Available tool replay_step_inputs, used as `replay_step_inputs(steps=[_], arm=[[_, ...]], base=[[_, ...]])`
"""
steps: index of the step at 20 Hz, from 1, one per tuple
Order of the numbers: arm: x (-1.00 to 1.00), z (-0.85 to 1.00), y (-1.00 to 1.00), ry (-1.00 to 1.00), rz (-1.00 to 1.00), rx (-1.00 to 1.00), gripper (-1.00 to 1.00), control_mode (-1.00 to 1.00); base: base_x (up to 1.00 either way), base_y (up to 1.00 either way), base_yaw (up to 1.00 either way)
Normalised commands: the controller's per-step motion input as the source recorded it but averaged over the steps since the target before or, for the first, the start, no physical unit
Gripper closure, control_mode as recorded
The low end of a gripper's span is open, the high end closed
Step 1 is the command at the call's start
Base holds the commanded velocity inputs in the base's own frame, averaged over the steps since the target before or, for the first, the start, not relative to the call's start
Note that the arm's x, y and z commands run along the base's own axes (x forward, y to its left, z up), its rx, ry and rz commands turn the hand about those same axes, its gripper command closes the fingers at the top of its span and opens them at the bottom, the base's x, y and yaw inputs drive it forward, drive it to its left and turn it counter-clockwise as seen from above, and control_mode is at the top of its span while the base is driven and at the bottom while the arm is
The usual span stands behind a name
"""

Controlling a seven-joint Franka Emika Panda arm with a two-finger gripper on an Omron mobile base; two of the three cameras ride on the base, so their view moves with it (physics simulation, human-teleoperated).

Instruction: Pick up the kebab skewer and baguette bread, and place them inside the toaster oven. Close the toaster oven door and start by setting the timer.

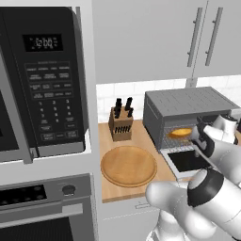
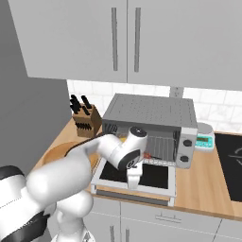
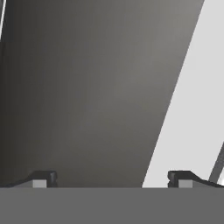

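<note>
The toaster oven [image 1: 183,104] [image 2: 151,113] stands on the counter with its toaster oven door [image 2: 158,177] [image 1: 186,161] dropped flat, dark glass facing up. The golden baguette bread [image 1: 180,133] lies inside on the wire rack. At the rack's front edge, a small reddish piece of the kebab skewer [image 2: 147,155] peeks out just right of my hand. My gripper [image 2: 133,183] [image 3: 113,179] points down over the middle of the door glass. It is open, with nothing between the fingertips [image 3: 43,178]. The hand view looks onto the door's dark glass [image 3: 87,87] and pale frame.
A knife block [image 1: 120,123] and a round wooden board [image 1: 128,165] sit left of the oven. A black microwave [image 1: 42,80] hangs at the far left. Right of the oven are its knobs [image 2: 187,142], a small scale [image 2: 204,140] and a black cooktop [image 2: 231,160].
</note>
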Motion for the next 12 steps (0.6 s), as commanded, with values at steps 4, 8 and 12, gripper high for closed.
replay_step_inputs(steps=[4, 8, 12], arm=[[0.63, -0.02, 0.06, -0.09, 0.0, 0.01, -1.0, -1.0], [0.8, 0.0, 0.07, -0.05, 0.0, 0.0, -1.0, -1.0], [0.67, 0.0, 0.11, -0.02, 0.0, 0.0, -1.0, -1.0]], base=[[0.0, 0.0, 0.0], [0.0, 0.0, 0.0], [0.0, 0.0, 0.0]])
